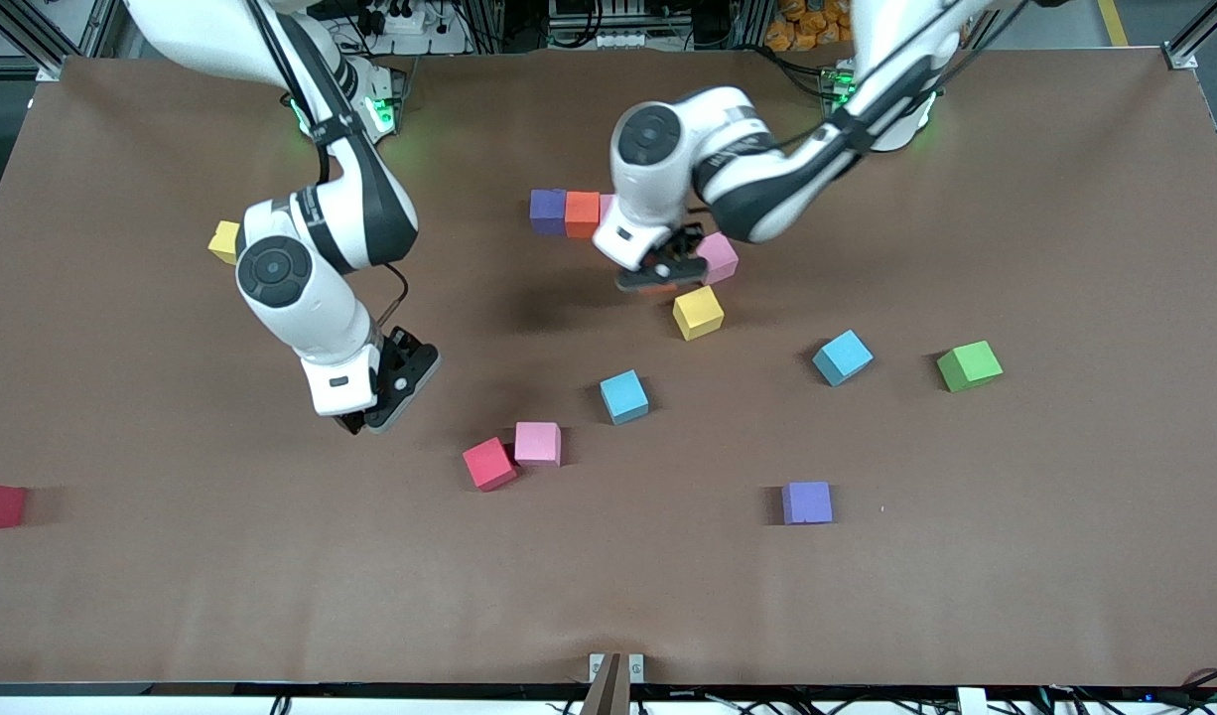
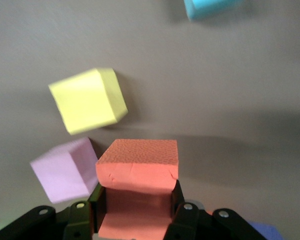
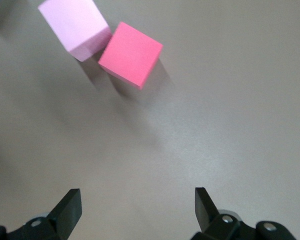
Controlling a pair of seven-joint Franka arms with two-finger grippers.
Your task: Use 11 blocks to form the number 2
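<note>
The figure is judged to be at an early stage. A short row is seen toward the robots' bases: a purple block [image 1: 547, 211] touching an orange block [image 1: 582, 214], with a sliver of pink at the row's end, mostly hidden by the left arm. Nearer the front camera than that row, a pink block [image 1: 720, 257] and a yellow block [image 1: 698, 312] stand just beside each other, neither squared to the row.

A second orange block [image 2: 137, 187] is pinched between the pressed-in fingers of the left gripper [image 1: 658, 268], over the tabletop [image 1: 1065, 546] beside the pink and yellow blocks. Being a cube, it has no long axis; in the left wrist view its faces are seen roughly square to the fingers.

Loose blocks remain to be placed: two light blue blocks [image 1: 624, 396], a red block [image 1: 489, 464] touching another pink block [image 1: 537, 443], and a second purple block [image 1: 806, 502]. A green cube [image 1: 969, 365] lies toward the left arm's end.

The right gripper [image 1: 385, 387] is spread wide and empty, waiting over bare tabletop near the red block.
</note>
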